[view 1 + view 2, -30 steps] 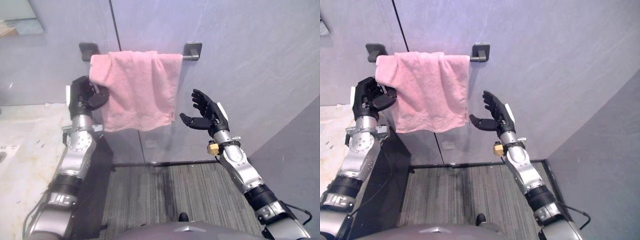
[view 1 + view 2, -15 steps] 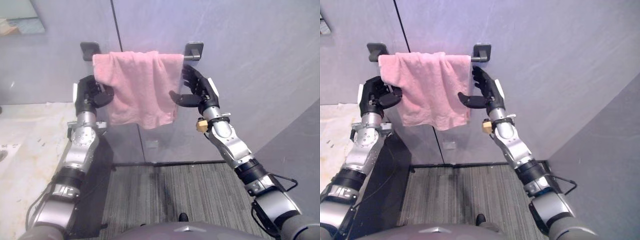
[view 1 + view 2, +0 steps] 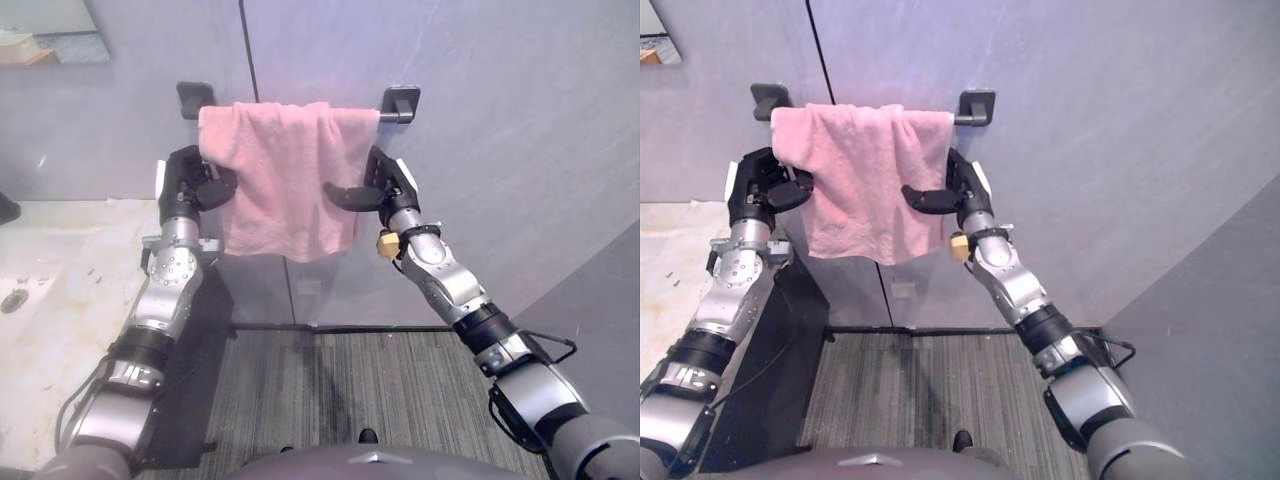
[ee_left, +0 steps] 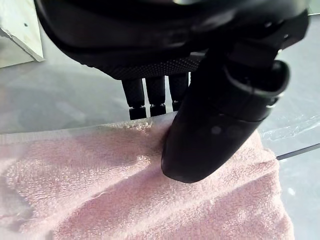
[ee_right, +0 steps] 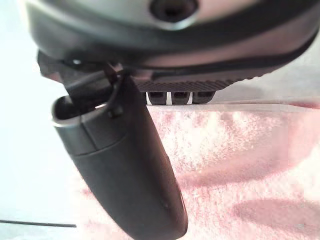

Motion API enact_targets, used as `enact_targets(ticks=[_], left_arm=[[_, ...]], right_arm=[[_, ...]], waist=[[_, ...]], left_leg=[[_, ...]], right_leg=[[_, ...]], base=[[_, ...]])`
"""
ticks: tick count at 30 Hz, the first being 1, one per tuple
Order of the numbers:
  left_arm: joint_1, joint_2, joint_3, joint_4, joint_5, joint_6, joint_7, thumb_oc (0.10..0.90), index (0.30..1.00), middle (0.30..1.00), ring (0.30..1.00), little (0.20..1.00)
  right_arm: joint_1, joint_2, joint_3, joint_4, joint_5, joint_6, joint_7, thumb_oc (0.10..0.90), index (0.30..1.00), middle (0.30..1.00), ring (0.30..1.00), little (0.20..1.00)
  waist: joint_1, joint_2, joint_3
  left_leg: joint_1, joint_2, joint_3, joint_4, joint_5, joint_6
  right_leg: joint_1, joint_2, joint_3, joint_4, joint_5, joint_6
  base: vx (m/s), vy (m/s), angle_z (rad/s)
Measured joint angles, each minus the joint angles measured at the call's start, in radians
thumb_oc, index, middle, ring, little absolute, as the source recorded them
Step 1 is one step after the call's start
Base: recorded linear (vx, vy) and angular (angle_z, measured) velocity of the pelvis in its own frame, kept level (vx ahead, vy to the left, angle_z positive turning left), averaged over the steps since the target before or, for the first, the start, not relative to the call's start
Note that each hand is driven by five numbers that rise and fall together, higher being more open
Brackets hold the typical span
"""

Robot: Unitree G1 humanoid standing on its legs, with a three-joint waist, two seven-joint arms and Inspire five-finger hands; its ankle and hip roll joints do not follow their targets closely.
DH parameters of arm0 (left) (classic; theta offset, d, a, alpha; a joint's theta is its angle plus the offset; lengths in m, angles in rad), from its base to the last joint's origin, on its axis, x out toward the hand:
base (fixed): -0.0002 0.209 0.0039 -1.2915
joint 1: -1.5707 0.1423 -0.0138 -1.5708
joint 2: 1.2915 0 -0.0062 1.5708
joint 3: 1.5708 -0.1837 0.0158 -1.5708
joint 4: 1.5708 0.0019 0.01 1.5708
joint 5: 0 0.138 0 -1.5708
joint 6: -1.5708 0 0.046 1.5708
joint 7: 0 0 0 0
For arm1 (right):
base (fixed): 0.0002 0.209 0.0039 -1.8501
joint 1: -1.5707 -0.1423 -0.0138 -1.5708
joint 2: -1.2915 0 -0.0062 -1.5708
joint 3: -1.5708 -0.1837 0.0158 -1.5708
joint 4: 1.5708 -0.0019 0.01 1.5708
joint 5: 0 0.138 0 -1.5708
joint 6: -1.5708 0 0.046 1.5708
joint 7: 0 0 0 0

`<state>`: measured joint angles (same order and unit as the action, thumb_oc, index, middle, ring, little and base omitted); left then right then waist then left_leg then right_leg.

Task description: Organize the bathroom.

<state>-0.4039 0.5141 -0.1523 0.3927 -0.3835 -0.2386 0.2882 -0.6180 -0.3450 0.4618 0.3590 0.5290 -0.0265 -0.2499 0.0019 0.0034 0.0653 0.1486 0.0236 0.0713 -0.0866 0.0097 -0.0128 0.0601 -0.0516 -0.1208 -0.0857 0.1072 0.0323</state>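
The pink towel [image 3: 285, 175] is hanging over a dark towel bar [image 3: 392, 113] on the grey wall [image 3: 520, 130]; the bar itself is mostly hidden under the cloth, and only its right end and the two dark wall brackets [image 3: 768, 98] are showing; the towel is bunched and uneven, with its lower edge hanging lower toward the right.

The left hand [image 3: 190, 183] is at the towel's left edge; in the left wrist view the thumb [image 4: 210, 135] is lying on the front of the cloth and the fingers [image 4: 150, 97] are going behind the edge, so the hand is pinching the towel; the tips of these fingers are cut off by the cloth.

The right hand [image 3: 378, 185] is at the towel's right edge; its thumb [image 5: 130, 180] is reaching across the front of the cloth, and the fingers [image 5: 172, 96] are disappearing behind the towel's edge; their ends are hidden, so I cannot tell if they are clamping the cloth or only lying against it.

Below the towel a striped grey mat [image 3: 330, 385] is lying on the floor; at the left a pale, stained sink countertop is showing; no writing can be read anywhere.
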Motion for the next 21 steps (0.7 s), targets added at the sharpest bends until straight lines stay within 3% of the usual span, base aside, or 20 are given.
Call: enact_targets(ticks=[1,3,13,21], left_arm=[[0.000,0.000,0.000,0.000,0.000,0.000,-0.002,0.400,0.300,0.300,0.300,0.300],[0.000,0.000,0.000,0.000,0.000,0.000,-0.004,0.400,0.300,0.300,0.300,0.300],[0.000,0.000,0.000,0.000,0.000,0.001,-0.008,0.400,0.300,0.300,0.300,0.300],[0.001,0.000,0.000,0.000,0.001,0.000,0.002,0.400,0.300,0.300,0.300,0.300]], right_arm=[[-0.003,0.000,0.000,0.002,0.003,0.000,-0.003,0.645,0.667,0.667,0.667,0.667],[-0.003,0.000,0.000,0.002,0.008,0.000,-0.008,0.400,0.300,0.300,0.300,0.300],[-0.003,0.007,0.000,0.002,-0.013,-0.012,-0.067,0.400,0.300,0.300,0.300,0.300],[0.059,0.046,-0.029,-0.029,-0.055,-0.123,-0.115,0.400,0.300,0.300,0.300,0.300]], waist=[[-0.001,0.000,0.000],[-0.001,0.000,0.000],[-0.003,0.000,0.000],[-0.008,0.001,-0.001]], left_leg=[[0.000,0.000,-0.002,0.000,0.000,-0.001],[-0.001,0.001,-0.005,0.000,0.001,-0.001],[-0.001,0.001,-0.006,0.000,0.001,-0.002],[0.000,0.001,0.006,0.000,0.001,-0.002]], right_leg=[[0.000,0.000,-0.002,0.000,0.000,0.000],[0.001,0.000,-0.005,0.000,0.000,-0.001],[0.001,0.001,-0.005,0.000,-0.001,-0.001],[-0.003,0.001,0.010,0.000,-0.001,-0.001]], base=[[0.00,0.000,0.00],[0.03,-0.003,0.04],[0.00,0.000,0.00],[0.00,0.002,-0.03]])
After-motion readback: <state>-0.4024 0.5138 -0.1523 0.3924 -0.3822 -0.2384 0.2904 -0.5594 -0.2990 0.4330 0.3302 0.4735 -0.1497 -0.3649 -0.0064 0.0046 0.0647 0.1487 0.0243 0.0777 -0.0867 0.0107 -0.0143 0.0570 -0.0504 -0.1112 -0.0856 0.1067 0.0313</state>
